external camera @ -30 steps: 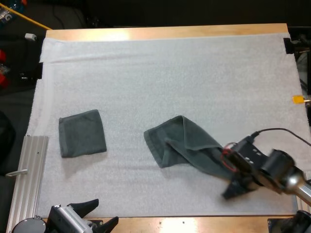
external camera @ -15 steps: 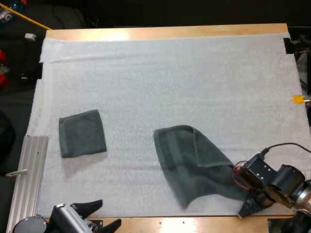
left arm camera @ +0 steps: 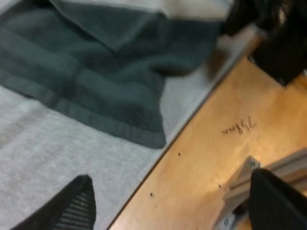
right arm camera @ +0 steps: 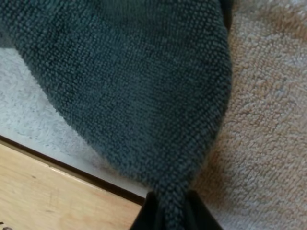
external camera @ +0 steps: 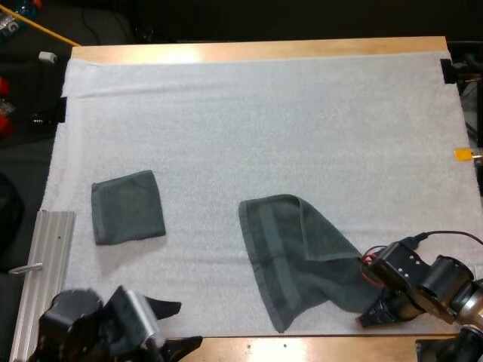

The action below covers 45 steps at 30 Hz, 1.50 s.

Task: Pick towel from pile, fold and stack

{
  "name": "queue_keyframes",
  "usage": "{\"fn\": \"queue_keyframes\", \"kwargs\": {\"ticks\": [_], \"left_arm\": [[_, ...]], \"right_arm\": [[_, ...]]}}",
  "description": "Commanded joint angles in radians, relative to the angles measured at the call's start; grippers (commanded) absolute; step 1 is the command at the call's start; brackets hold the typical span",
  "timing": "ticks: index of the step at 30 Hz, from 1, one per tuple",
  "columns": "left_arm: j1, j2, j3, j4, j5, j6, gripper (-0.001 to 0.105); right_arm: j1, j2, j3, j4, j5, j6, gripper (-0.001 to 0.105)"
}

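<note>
Folded towel (external camera: 128,207) lies at the left of the mat (external camera: 249,113); the loose towel (external camera: 294,249) is half spread right of centre, its near hem at the mat's near edge. Pinch the free near-left corner, then draw both corners apart so the hem goes taut before you fold. Your left gripper (external camera: 185,324) hovers by the near edge, fingers wide apart, holding nothing. Your right gripper (external camera: 368,318) is clamped on the loose towel's right corner.

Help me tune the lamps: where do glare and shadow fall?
High view: glare on the table along its far edge, mat evenly lit. Left wrist view: shadow on the mat beside the crumpled towel. Right wrist view: towel evenly lit.
</note>
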Motion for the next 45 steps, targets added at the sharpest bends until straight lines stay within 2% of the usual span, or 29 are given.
{"fn": "queue_keyframes", "kwargs": {"ticks": [1,10,24,28,31,35,40,45], "left_arm": [[-0.04,0.029,0.0,-0.017,-0.021,0.015,0.065],[-0.232,0.219,0.0,-0.086,-0.127,0.084,0.065],[-0.499,0.553,0.0,-0.268,-0.146,0.098,0.065],[-0.586,0.64,0.0,-0.347,-0.213,0.098,0.065],[-0.637,0.693,0.0,-0.395,-0.233,0.094,0.065],[-0.689,0.753,0.0,-0.473,-0.237,0.065,0.065],[-0.727,0.852,0.0,-0.55,-0.356,0.056,0.065],[-0.727,0.947,0.0,-0.594,-0.358,0.056,0.065]], "right_arm": [[0.002,-0.005,-0.008,0.0,-0.007,0.011,0.0],[0.002,-0.005,-0.008,0.0,-0.007,0.07,0.0],[0.002,-0.005,-0.008,0.0,-0.007,0.115,0.0],[0.002,-0.005,-0.008,0.0,-0.007,0.129,0.0],[0.002,-0.005,-0.008,0.0,-0.007,0.131,0.0],[0.002,-0.005,-0.008,0.0,-0.007,0.131,0.0],[0.002,-0.005,-0.008,0.0,-0.007,0.132,0.0],[0.002,-0.005,-0.008,0.0,-0.007,0.132,0.0]]}}
